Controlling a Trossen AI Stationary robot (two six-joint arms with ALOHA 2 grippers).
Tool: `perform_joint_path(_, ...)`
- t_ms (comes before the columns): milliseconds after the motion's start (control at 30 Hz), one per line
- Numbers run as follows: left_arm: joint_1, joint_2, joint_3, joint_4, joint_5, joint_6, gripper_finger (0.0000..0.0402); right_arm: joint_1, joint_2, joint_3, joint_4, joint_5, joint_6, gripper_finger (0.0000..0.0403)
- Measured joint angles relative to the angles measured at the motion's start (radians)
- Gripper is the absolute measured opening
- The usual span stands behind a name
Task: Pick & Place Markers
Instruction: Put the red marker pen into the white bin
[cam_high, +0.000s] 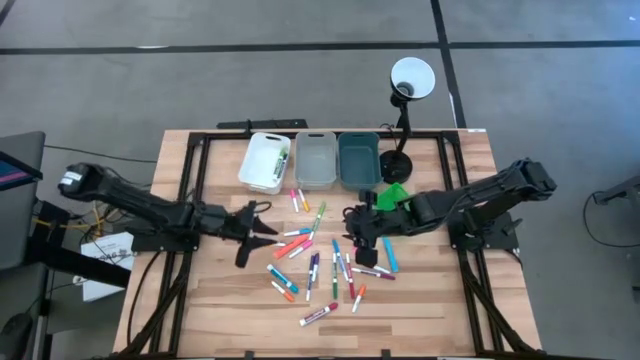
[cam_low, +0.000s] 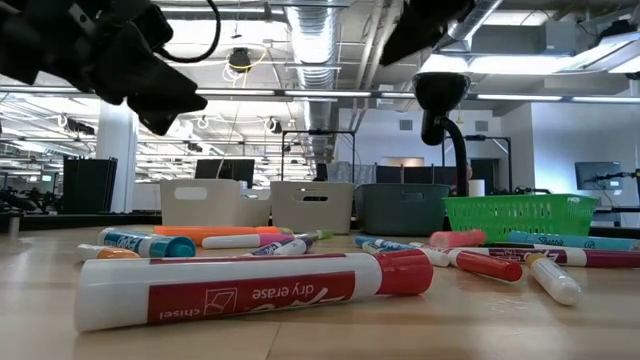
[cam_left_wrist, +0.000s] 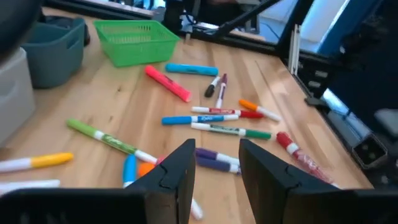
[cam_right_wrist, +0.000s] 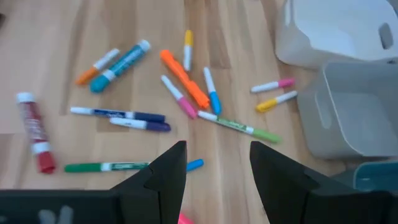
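Several markers (cam_high: 320, 265) in mixed colours lie flat and scattered on the middle of the wooden table (cam_high: 430, 310). A red-and-white one (cam_low: 250, 290) lies nearest the front edge. My left gripper (cam_high: 268, 224) hovers open at the left edge of the scatter, pointing toward the table's right; in its wrist view a purple marker (cam_left_wrist: 217, 159) lies on the table beyond its empty gap (cam_left_wrist: 217, 171). My right gripper (cam_high: 356, 232) hangs open above the right side of the scatter, slanting down, with nothing between its fingers (cam_right_wrist: 217, 168).
Along the far edge stand a white bin (cam_high: 265, 162), a grey bin (cam_high: 315, 160) and a teal bin (cam_high: 358, 160). A green basket (cam_high: 393, 196) sits just in front of the teal one, by a black desk lamp (cam_high: 405, 90). Bare wood shows at the near corners.
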Motion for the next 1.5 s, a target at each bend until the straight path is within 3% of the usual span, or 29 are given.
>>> perform_joint_path(167,-0.061,0.156,0.001,0.159,-0.100,-0.049,0.0120,0.040,-0.064,0.102,-0.094,0.021,-0.118,0.0166)
perform_joint_path(267,-0.068,0.243,0.014,0.210,-0.122,-0.056,0.0120,0.055,-0.112,0.031,-0.013,-0.002,-0.163,0.0166)
perform_joint_path(500,-0.067,0.377,0.078,0.221,-0.124,-0.053,0.0120,0.055,-0.082,-0.404,0.653,-0.264,-0.179,0.0155)
perform_joint_path(600,-0.066,0.388,0.083,0.223,-0.129,-0.051,0.0120,0.076,-0.002,-0.484,0.917,-0.392,-0.181,0.0149)
perform_joint_path(700,-0.066,0.386,0.083,0.225,-0.162,-0.050,0.0120,0.123,0.098,-0.487,1.032,-0.433,-0.182,0.0142)
perform_joint_path(1033,-0.061,0.382,0.084,0.270,-0.208,-0.051,0.0120,0.194,0.405,-0.343,1.048,-0.398,-0.156,0.0140)
perform_joint_path(1500,-0.062,0.381,0.084,0.282,-0.208,-0.051,0.0120,0.187,0.596,-0.206,0.991,-0.402,-0.103,0.0141)
